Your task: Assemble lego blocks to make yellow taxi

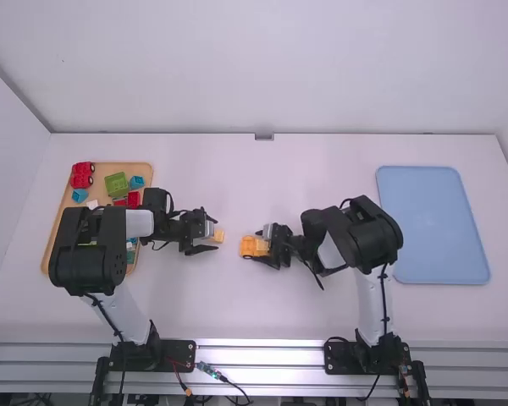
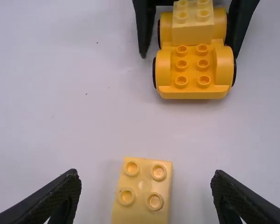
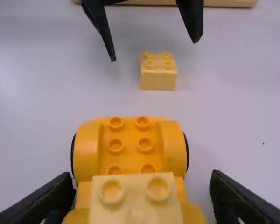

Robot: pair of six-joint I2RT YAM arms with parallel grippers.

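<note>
**Lining up to pick the loose pale yellow brick** [image 2: 142, 200]

My left end effector [image 2: 145, 179] is spread wide around it, holding nothing. My right end effector [image 3: 141, 179] is spread too, straddling the wheeled chassis [image 3: 130, 140] and its mounted brick [image 3: 135, 205], right of the loose one on the surface [image 1: 195, 296]. Next, I judge: pinch the loose brick, lift, carry it right for stacking.

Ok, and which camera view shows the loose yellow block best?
The right wrist view: the loose block is whole there, four studs and a side visible. The left wrist view has it larger but cut by the bottom edge; the high view shows it tiny.
</note>
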